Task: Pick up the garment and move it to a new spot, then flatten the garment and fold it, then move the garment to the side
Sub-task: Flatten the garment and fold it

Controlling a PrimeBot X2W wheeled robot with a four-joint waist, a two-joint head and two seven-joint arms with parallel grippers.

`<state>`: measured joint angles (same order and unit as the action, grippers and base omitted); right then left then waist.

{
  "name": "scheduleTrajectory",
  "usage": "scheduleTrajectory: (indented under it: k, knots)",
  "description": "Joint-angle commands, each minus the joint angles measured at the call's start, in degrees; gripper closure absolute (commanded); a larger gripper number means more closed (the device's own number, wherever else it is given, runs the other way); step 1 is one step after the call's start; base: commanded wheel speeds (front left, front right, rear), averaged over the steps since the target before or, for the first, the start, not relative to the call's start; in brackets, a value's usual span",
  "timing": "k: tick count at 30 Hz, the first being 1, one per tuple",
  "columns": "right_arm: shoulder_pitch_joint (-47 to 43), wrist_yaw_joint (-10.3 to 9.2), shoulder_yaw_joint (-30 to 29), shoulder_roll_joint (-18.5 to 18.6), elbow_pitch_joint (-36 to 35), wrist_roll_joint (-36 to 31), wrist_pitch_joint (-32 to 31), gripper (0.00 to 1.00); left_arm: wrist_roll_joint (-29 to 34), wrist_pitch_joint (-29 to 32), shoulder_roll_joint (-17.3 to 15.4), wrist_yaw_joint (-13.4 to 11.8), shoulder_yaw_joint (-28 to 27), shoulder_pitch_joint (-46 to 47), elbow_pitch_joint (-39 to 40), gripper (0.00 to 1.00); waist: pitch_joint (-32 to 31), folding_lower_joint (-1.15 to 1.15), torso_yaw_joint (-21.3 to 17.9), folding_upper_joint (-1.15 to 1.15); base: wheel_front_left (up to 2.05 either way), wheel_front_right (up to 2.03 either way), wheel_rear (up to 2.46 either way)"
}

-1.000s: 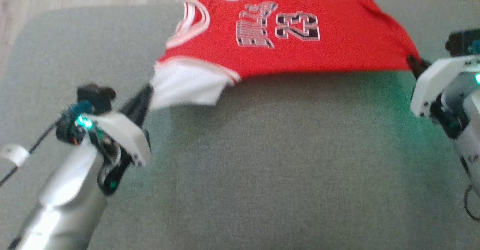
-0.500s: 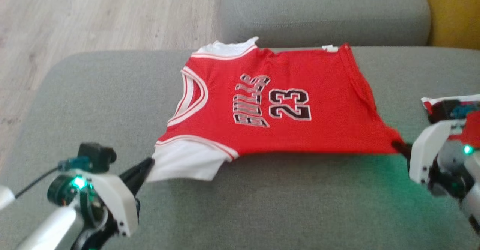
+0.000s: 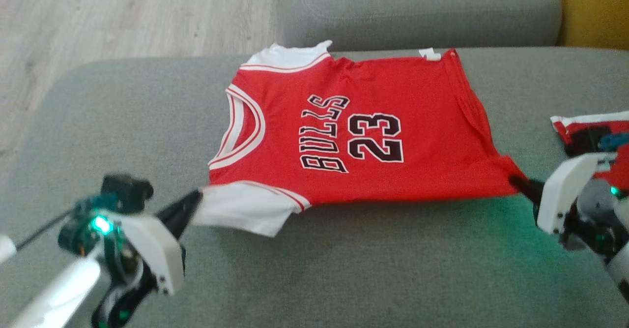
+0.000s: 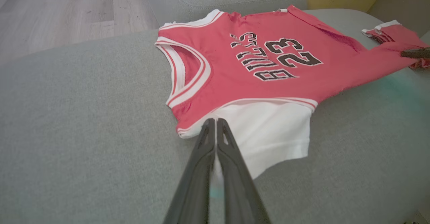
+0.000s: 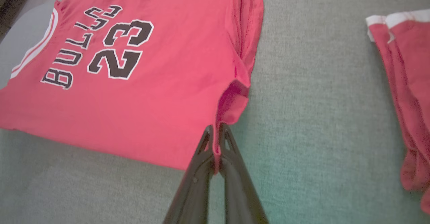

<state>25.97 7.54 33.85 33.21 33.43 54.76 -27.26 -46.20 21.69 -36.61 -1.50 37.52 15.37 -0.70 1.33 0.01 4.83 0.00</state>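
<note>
- The left gripper point(image 4: 212, 121) has its fingers pressed together on the edge of the white sleeve point(image 4: 268, 133) of the red Bulls 23 jersey point(image 3: 373, 121).
- The right gripper point(image 5: 215, 128) pinches the red hem corner at the jersey's opposite end.
- The jersey is stretched between the two grippers, print side up, on the grey sofa cushion point(image 3: 344, 269).
- A second red-and-white garment point(image 3: 585, 121) lies on the cushion beside the right gripper, apart from the jersey.
- Wooden floor point(image 3: 123, 18) shows past the cushion's far left edge.
</note>
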Motion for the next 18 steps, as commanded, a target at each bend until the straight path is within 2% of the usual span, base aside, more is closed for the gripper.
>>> scheduleTrajectory:
  k: [1,11,18]
  knots:
    - [3.1,-0.05,-0.85,1.18,-1.71,-0.65,0.18,1.0,0.57,0.16,-1.35,0.08,-3.35,5.72,0.89,1.0,1.37,-0.01,-0.23,0.0,0.0,0.0,0.0]
    - [11.51,-0.05,-4.36,-2.88,1.89,-4.57,0.66,1.0,2.32,3.25,1.45,2.78,-2.52,17.92,-9.67,1.0,7.56,-0.01,-1.46,0.0,0.0,0.0,0.0]
    - [16.44,-0.05,-4.76,-6.11,6.25,-6.9,1.56,1.0,5.15,1.79,4.47,3.78,-1.48,25.2,-18.28,1.0,11.64,-0.01,-2.33,0.0,0.0,0.0,0.0]
